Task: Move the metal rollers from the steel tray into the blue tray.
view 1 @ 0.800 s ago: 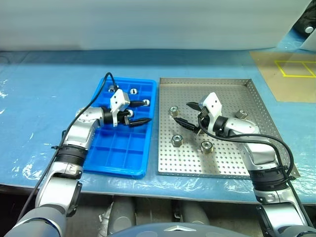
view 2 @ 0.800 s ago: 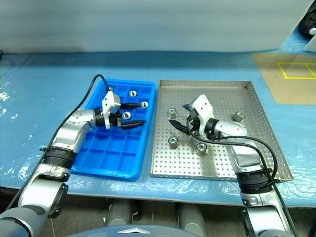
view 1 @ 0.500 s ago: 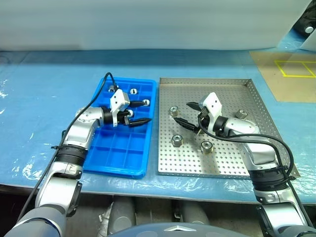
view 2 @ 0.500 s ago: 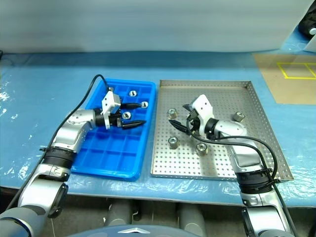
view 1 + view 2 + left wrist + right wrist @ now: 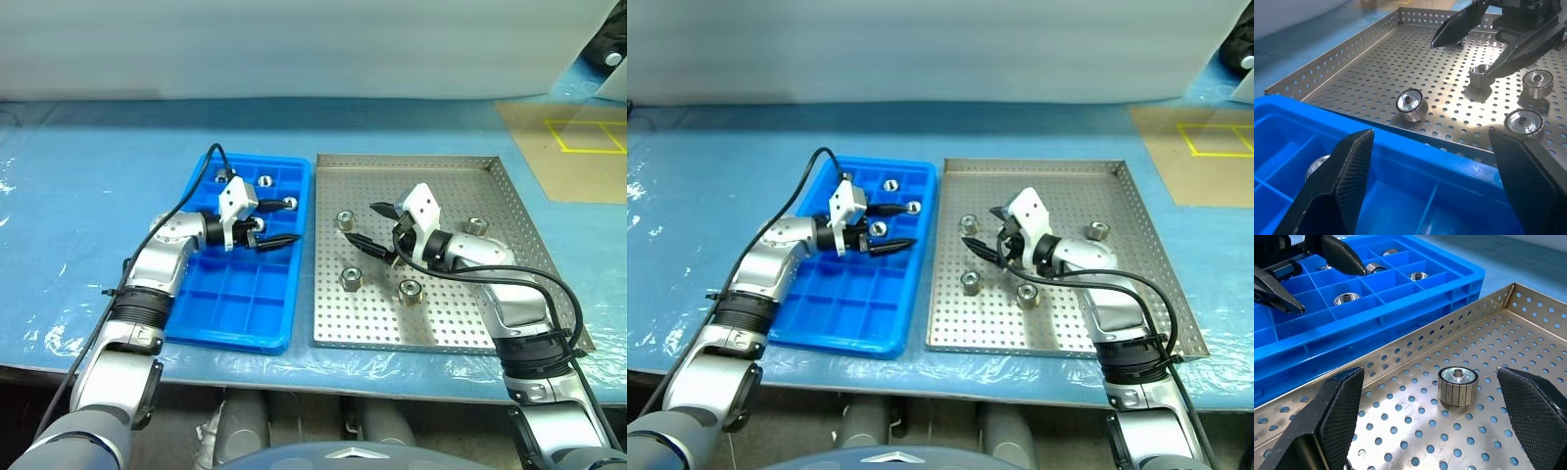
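Observation:
The steel tray lies right of the blue tray. Several metal rollers stand on its perforated floor: one at the near-left, one beside it, one further back and one at the right. My right gripper hovers open over the tray's left part, aimed at the back-left roller, which sits ahead of its fingers. My left gripper hangs open over the blue tray, pointing toward the steel tray. Several rollers rest in the blue tray's far compartments.
Both trays sit on a blue plastic-covered table. A brown board with yellow tape markings lies at the far right. The blue tray's near compartments hold nothing.

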You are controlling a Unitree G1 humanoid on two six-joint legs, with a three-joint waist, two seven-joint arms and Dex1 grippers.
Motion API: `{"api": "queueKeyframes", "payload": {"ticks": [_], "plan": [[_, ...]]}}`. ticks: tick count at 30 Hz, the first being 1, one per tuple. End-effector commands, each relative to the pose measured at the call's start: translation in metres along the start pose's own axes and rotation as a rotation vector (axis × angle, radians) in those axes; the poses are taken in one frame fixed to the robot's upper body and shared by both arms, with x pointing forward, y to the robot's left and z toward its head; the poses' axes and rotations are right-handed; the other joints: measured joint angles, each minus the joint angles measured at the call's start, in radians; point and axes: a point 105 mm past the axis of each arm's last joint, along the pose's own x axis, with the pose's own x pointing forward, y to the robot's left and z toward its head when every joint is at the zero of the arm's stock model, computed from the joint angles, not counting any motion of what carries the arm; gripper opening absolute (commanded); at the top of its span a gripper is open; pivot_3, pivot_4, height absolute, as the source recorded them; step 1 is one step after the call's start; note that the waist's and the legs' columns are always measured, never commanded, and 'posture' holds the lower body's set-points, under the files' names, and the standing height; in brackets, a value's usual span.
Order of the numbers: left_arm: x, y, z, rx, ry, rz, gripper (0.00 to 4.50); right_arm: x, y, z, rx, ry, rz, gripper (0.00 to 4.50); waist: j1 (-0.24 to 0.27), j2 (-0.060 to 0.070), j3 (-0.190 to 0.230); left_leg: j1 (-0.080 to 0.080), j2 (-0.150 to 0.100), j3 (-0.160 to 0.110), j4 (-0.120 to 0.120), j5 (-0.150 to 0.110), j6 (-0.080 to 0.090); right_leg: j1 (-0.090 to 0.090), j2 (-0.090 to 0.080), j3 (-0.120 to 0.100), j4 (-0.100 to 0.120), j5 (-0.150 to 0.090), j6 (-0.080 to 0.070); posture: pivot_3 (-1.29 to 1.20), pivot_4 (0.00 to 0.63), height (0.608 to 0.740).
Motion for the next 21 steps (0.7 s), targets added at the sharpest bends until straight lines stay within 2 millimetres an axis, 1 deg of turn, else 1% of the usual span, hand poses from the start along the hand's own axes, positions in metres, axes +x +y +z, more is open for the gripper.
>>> {"api": "queueKeyframes", "payload": {"ticks": [1,4,9,13,15,18,21], "plan": [[0.002,0.008,0.016,0.047,-0.043,0.020,3.96,-0.004,-0.001,0.013,-0.035,-0.037,0.002,4.45,0.000,0.000,0.000,0.000,0.000,0.000,0.000,0.000,0.000,0.000,0.000,0.000,0.000,0.000,0.000,-0.17,0.150,0.740],[0.006,0.012,0.021,0.056,-0.061,0.034,3.96,-0.006,-0.005,0.015,-0.039,-0.038,-0.011,4.45,0.000,0.000,0.000,0.000,0.000,0.000,0.000,0.000,0.000,0.000,0.000,0.000,0.000,0.000,0.000,-0.18,0.150,0.740],[0.021,0.020,0.032,0.079,-0.092,0.027,3.96,-0.016,-0.015,0.017,-0.050,-0.036,-0.056,4.45,0.000,0.000,0.000,0.000,0.000,0.000,0.001,0.000,0.000,0.000,0.000,0.000,0.000,0.000,0.000,-0.21,0.150,0.740],[0.039,0.029,0.039,0.103,-0.097,0.025,3.96,-0.023,-0.020,0.017,-0.058,-0.031,-0.089,4.45,-0.001,0.000,0.000,0.000,-0.001,0.000,0.001,0.000,0.000,0.001,0.000,0.000,0.000,0.000,0.000,-0.25,0.150,0.740],[0.052,0.032,0.037,0.153,-0.054,0.010,3.96,-0.027,-0.021,0.017,-0.059,-0.032,-0.105,4.45,-0.001,0.000,0.000,0.000,-0.001,0.000,0.002,0.000,0.001,0.001,0.000,0.000,0.001,0.000,0.000,-0.27,0.150,0.740],[0.068,0.036,0.040,0.168,-0.033,0.008,3.96,-0.030,-0.021,0.016,-0.058,-0.029,-0.121,4.45,-0.003,0.000,0.000,0.000,-0.001,0.000,0.002,0.000,0.001,0.001,0.000,0.000,0.000,0.000,0.000,-0.30,0.150,0.740],[0.083,0.034,0.042,0.227,0.017,-0.016,3.96,-0.032,-0.018,0.015,-0.052,-0.030,-0.134,4.45,-0.006,0.000,0.000,0.000,-0.001,0.000,0.003,0.000,0.003,0.001,0.000,0.000,0.000,0.000,0.000,-0.33,0.150,0.740]]}}
